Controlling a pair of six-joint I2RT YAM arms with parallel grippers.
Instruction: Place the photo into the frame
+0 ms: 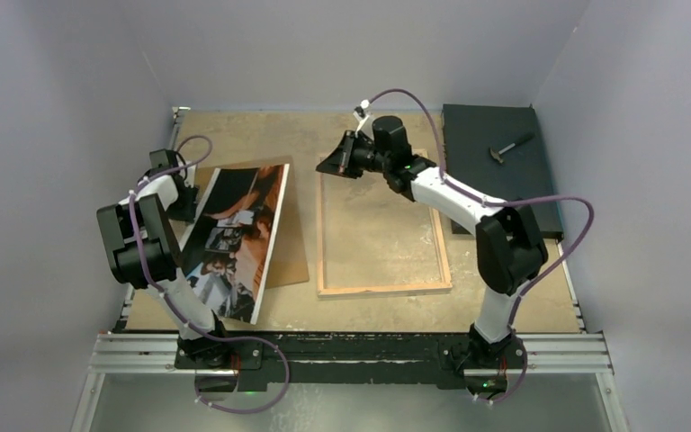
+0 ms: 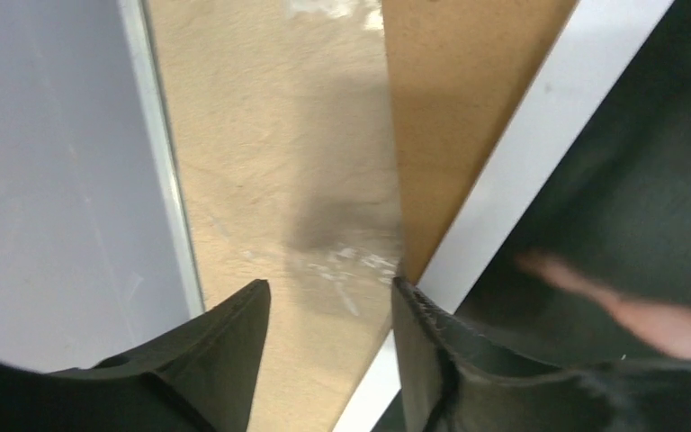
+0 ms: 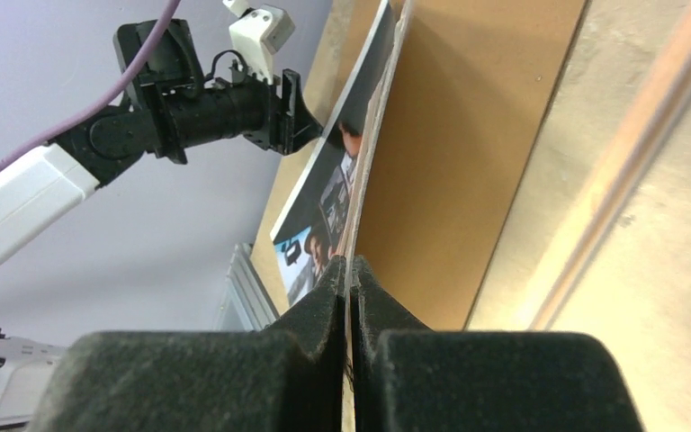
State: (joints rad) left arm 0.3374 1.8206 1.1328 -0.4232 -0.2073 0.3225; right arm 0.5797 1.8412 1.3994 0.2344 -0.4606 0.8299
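Observation:
The photo [image 1: 234, 238] lies face up at the left on a brown backing board [image 1: 292, 243], dark and orange-brown with a white border. My left gripper [image 1: 187, 205] is open at its upper left edge. In the left wrist view its right finger [image 2: 432, 351] touches the white border [image 2: 522, 180], and bare table shows between the fingers of the left gripper [image 2: 331, 286]. The frame [image 1: 383, 290] lies back up in the middle, wood-coloured edges showing. My right gripper [image 1: 324, 166] hovers over its far left corner, shut [image 3: 349, 265] with nothing seen in it, pointing at the photo [image 3: 324, 189].
A black slab [image 1: 495, 180] sits at the back right with a small hammer-like tool [image 1: 511, 147] on it. Grey walls close in the table on three sides. A metal rail [image 2: 166, 162] runs along the table's left edge near my left gripper.

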